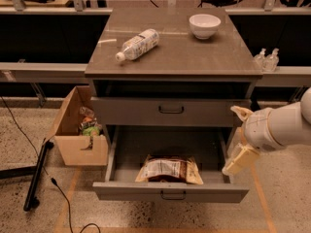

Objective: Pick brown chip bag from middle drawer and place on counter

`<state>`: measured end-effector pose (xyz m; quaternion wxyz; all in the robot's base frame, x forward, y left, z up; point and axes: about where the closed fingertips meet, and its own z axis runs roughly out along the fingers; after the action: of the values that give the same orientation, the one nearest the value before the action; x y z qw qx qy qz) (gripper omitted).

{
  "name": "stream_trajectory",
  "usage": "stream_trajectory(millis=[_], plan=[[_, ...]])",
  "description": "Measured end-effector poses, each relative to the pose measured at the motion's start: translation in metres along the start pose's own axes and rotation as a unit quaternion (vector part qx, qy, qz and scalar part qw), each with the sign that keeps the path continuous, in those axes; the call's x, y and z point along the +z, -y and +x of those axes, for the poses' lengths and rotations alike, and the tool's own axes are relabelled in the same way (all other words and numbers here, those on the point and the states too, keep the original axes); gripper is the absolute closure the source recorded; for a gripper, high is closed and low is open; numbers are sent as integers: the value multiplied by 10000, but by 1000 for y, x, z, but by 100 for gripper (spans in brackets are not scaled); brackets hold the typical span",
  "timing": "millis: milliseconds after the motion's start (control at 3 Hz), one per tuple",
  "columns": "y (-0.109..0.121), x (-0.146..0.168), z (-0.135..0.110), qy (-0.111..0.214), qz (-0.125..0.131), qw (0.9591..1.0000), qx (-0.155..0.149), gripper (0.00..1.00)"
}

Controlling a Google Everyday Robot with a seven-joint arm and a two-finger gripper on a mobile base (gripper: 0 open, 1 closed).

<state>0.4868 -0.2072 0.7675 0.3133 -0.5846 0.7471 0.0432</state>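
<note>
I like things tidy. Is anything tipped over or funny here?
The bottle lies tipped on its side on the counter. Nothing looks spilled. The hand hangs open beside the open drawer, apart from the bag.

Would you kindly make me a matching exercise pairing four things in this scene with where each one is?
Things:
1. crinkly dark-brown foil chip bag
2. clear plastic bottle with a white label
3. round white bowl
4. two-finger claw

Places:
A. open, beside the right side of the pulled-out grey metal middle drawer
B. lying on its side on the grey-brown counter
C. flat inside that drawer
D. upright near the counter's back edge

Pairs: 1-C, 2-B, 3-D, 4-A
</note>
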Motion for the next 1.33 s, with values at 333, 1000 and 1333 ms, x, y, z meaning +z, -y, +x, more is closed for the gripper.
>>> stream_trajectory(millis=[333,1000,1333], plan=[[23,25,39,58,291,9991,318,0],[24,90,107,-58,80,9935,1131,0],[25,126,124,-37,-103,9910,1336,0]])
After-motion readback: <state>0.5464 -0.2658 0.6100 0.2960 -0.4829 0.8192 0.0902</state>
